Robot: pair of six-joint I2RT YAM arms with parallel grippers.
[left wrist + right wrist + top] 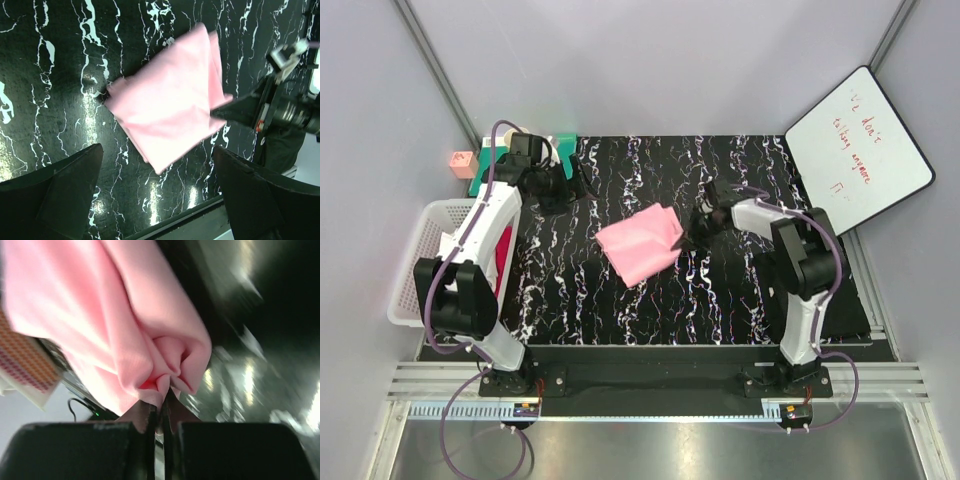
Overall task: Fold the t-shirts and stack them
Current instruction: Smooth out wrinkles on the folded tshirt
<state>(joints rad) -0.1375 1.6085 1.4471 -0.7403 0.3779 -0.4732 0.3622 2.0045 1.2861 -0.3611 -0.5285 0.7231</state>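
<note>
At the far left a white basket (408, 290) holds magenta-red cloth (505, 258), probably another of the t-shirts. Just beside it, the left fingers (65, 190) hang spread wide and empty over the far-left part of the black marbled surface (740, 300), well apart from any cloth. The light pink t-shirt (638, 245) lies folded near the middle of the surface, between the two arms, set on a diagonal like a diamond. Its right-hand corner is bunched up and clamped between the right fingers (225, 450), which are closed tight on it. From that pinch the whole shirt spreads away to the left. The right arm is the nearer one, and any carry toward the basket would likely go leftward, with the cloth trailing below.
</note>
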